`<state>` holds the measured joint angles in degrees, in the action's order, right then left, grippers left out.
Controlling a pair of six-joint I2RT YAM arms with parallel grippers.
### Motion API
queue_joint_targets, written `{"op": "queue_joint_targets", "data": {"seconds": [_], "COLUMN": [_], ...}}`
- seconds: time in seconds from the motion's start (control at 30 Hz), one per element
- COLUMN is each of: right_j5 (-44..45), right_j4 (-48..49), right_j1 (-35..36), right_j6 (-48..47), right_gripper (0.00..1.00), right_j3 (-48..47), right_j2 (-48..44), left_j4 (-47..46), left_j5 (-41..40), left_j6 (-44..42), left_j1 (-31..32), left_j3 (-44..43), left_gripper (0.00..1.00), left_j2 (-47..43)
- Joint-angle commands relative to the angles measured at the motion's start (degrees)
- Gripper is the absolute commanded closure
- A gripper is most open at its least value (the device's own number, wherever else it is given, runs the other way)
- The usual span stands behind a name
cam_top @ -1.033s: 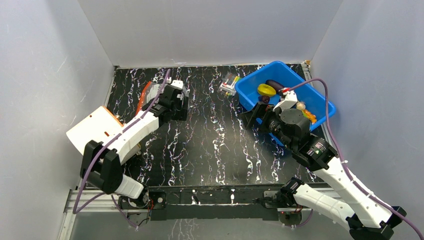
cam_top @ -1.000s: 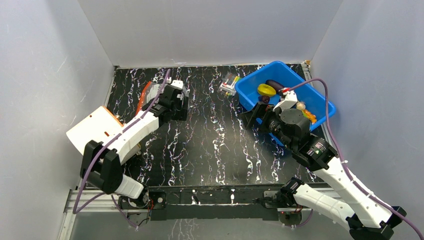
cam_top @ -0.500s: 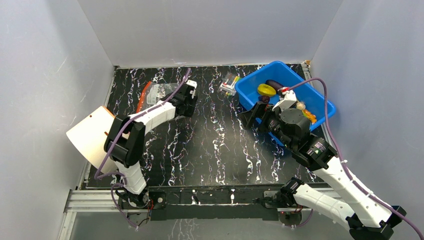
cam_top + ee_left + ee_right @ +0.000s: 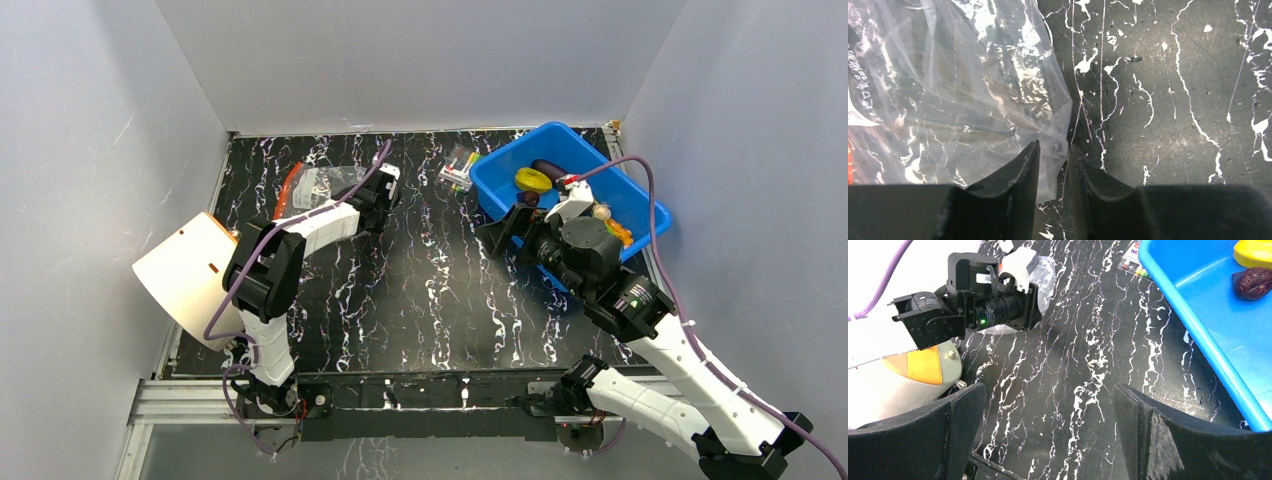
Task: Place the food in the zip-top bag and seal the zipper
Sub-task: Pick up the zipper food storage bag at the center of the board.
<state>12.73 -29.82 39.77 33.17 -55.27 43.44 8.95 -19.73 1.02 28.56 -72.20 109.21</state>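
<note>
Top external: shows the left pincer [image 4: 378, 205] shifted from above the zip-top bag [image 4: 325, 183] to its right edge, opposite the zipper [image 4: 290, 186]; reads as a grab at the film to lift or steady the bag, flat on the desk [image 4: 430, 290] at far left with no food inside yet; finds the yellow fruit [image 4: 532, 180] and eggplant [image 4: 548, 167] in the blue bin [image 4: 505, 160], well apart from the bag; has the left arm folded, elbow near, forearm stretched out to the bag. Left wrist: catches the fingers [image 4: 1020, 175] drawn narrow since a second ago, bag's edge between them, gap not yet gone. Right wrist: keeps the right pincer [image 4: 1048, 395] spread wide, empty, unmoved beside the bin.
</note>
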Motion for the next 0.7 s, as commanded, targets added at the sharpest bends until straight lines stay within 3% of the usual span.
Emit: {"op": "queue_joint_targets", "data": {"seconds": [0.0,0.13,0.43,0.67], "right_j5": [1.6,2.1,2.6,1.5], "right_j4": [0.3,-0.9,-3.4,-3.7], "right_j1": [0.3,0.3,0.3,0.3], "right_j6": [1.0,1.9,3.4,3.2], "right_gripper": [0.03,0.03,0.04,0.06], "right_j3": [-1.1,-1.7,-2.3,-1.8], "right_j2": [-1.7,-2.2,-3.1,-2.4], "left_j4": [0.1,4.4,10.7,16.2], "left_j5": [-0.2,2.0,10.3,21.3], "left_j6": [-0.2,0.7,2.9,5.7], "left_j1": [-0.3,-0.3,0.5,1.5], "left_j3": [-1.1,-2.2,0.6,1.7], "left_gripper": [0.8,1.0,1.0,1.0], "left_j2": [-0.4,-2.5,-18.3,-29.1]}}
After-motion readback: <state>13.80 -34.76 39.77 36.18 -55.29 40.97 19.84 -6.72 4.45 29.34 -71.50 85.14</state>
